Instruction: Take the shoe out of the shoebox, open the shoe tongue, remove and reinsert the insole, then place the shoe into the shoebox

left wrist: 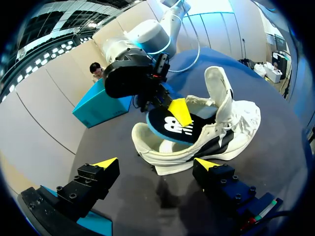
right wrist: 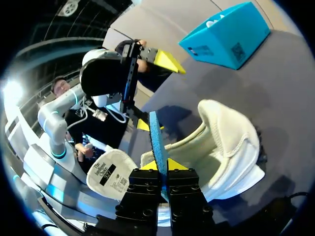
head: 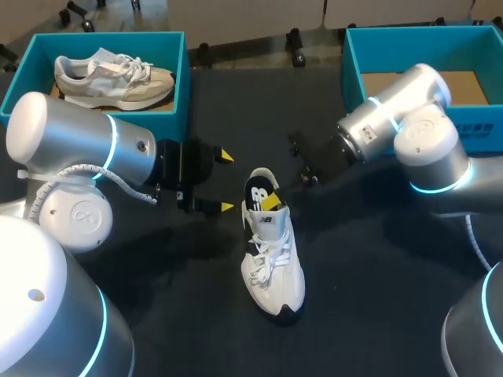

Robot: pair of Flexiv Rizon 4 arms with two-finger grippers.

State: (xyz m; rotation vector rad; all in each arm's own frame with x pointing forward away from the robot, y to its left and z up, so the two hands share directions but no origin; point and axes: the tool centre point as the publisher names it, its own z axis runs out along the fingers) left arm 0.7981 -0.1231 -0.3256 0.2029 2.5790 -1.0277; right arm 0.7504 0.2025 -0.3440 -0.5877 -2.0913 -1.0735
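Right gripper (right wrist: 159, 166) pinches the blue insole (right wrist: 156, 132) half out of the shoe (right wrist: 231, 147); left gripper (head: 227, 181) gapes wide beside its heel.

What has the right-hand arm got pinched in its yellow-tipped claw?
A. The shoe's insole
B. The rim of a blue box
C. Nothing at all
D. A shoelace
A: in the right wrist view the thin, blue-edged insole stands clamped between the right gripper's two fingers, just above the white shoe on the table, while the left gripper sits open beside the shoe.
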